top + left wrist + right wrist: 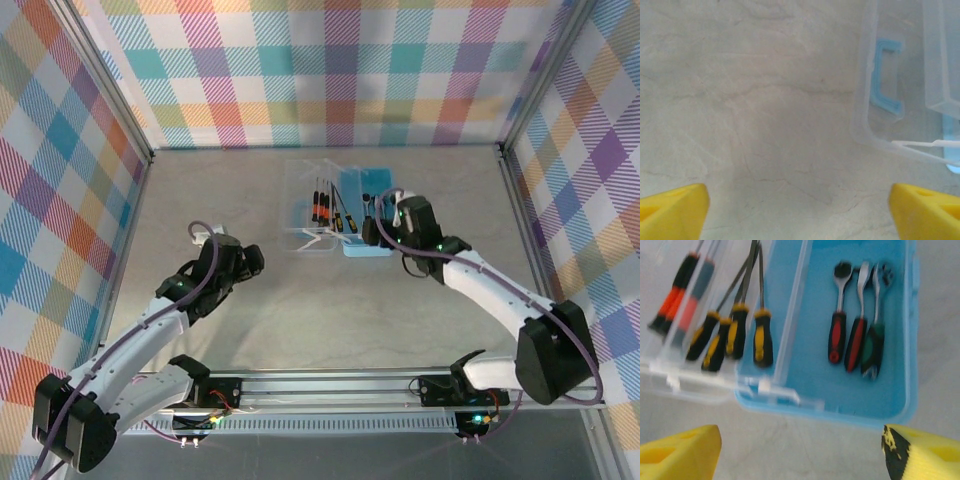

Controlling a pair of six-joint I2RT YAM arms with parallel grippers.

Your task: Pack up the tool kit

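While small wrenches (855,335) are laid in the blue box (805,315) at the far middle of the counter (300,320), the screwdrivers (735,335) are seen in its open clear lid (300,185). Both pairs of jaws are spread apart, empty.

light-blue box (807,335) open, clear lid (695,382) laid flat beside; screwdrivers (735,335) across lid, three ratchets (857,342) in box.

Light-blue box (860,395): no lettering that I can read, seen from my right wrist.
Screwdriver handles (762,337): too blurred to give up any brand or size mark.
Ratchet handles (836,337): no legible number or name.
Clear lid (912,75): no readable stamp, seen from my left wrist.
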